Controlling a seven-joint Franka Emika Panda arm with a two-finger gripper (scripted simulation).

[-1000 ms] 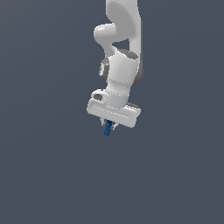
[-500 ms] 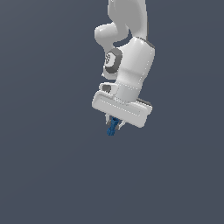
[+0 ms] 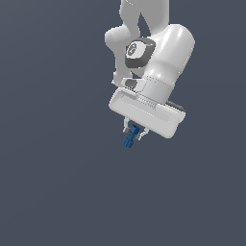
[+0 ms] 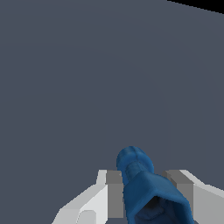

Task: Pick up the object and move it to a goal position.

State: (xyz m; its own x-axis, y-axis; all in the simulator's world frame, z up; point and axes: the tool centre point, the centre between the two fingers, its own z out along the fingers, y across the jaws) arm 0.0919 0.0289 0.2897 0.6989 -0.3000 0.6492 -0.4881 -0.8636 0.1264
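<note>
Blue bolt-like object [image 3: 129,138]: clamped between the closed fingers of the white gripper [image 3: 133,132], apparently lifted; pickup judged done, transfer to an unseen goal outstanding.

one white franka panda arm [image 3: 158,53], glossy rounded links, single dark grey joint cap visible in exterior view. one white boxy gripper [image 3: 134,133] at arm end; two pale fingers [image 4: 107,192] seen in wrist view, one either side of held piece. one small dark-blue bolt-like piece [image 4: 142,183], short rod with wider blocky ends, clamped between fingers; same single piece in exterior view [image 3: 129,139]. one plain grey-blue background surface [image 3: 53,182].
</note>
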